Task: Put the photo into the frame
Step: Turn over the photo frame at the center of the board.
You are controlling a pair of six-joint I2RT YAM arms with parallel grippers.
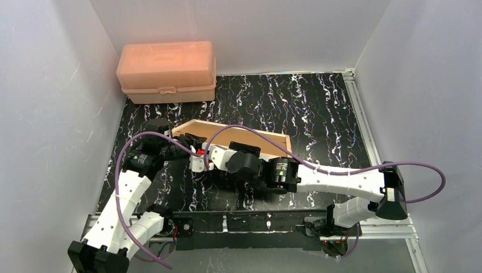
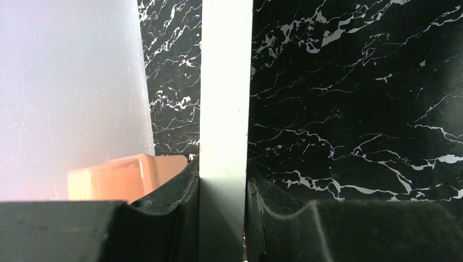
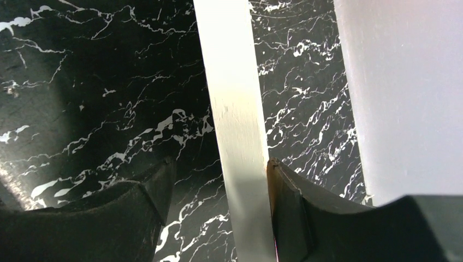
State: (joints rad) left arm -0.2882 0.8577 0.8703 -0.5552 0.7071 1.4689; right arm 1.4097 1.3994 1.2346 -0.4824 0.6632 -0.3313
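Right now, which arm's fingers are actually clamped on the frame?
The left arm's fingers: both press against the white frame edge. The right arm's fingers only straddle it, one standing clear with a gap.

Pink box (image 1: 166,71), apparently closed, far left on marbled table (image 1: 318,108).

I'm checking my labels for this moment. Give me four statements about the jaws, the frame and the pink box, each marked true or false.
1. The left jaws are clamped on the frame's white edge. True.
2. The right jaws are shut tight on the frame. False: they stand open around its edge, one side touching, the other apart.
3. The pink plastic box sits at the table's far left corner. True.
4. The pink plastic box's lid is open. False: it is closed.
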